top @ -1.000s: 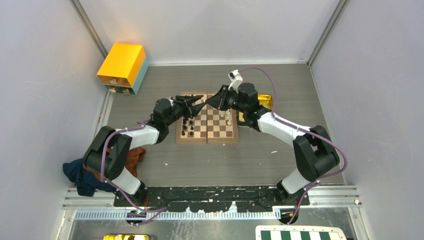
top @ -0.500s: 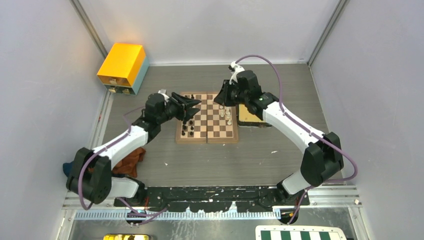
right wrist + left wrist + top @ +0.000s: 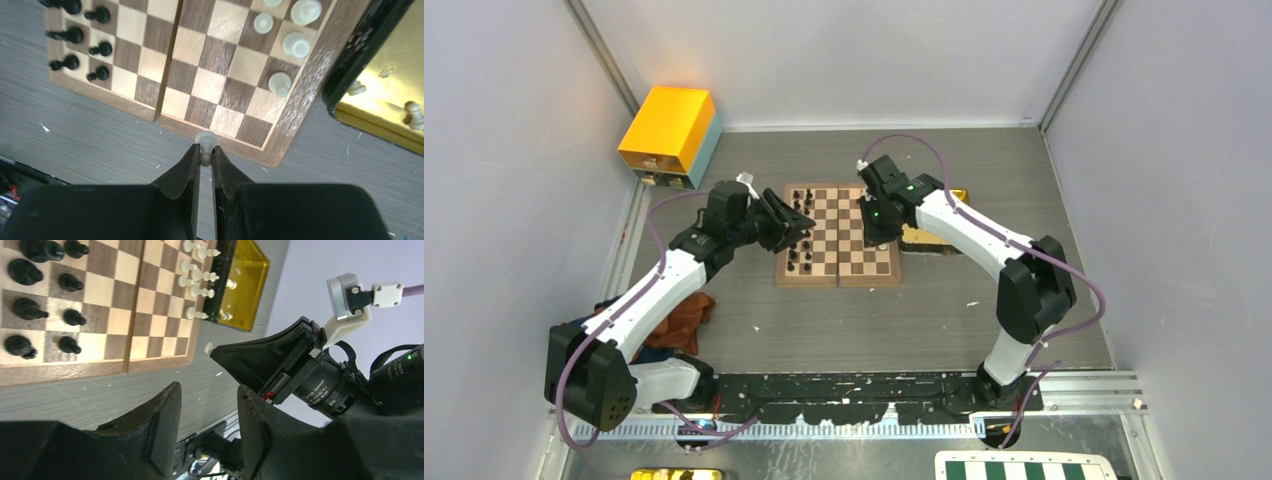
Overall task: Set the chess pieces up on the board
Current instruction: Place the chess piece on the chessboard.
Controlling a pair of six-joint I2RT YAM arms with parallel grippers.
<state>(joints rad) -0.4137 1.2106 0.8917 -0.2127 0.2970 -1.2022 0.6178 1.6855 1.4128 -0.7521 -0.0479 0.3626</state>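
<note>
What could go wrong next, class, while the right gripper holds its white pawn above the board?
1. The white pawn sits at the very tips of the right gripper; it might slip or tilt.
2. Nearby white pieces stand close together on the board; lowering the gripper could topple one.

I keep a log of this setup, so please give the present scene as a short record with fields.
board: small square wooden chessboard, dark and light brown squares
black side: tiny black chess figures standing on squares
white side: several cream-white chess figures on squares; more in the shiny gold tray
left gripper: open, empty
right gripper: shut on one cream-white piece, near the board's frame
</note>
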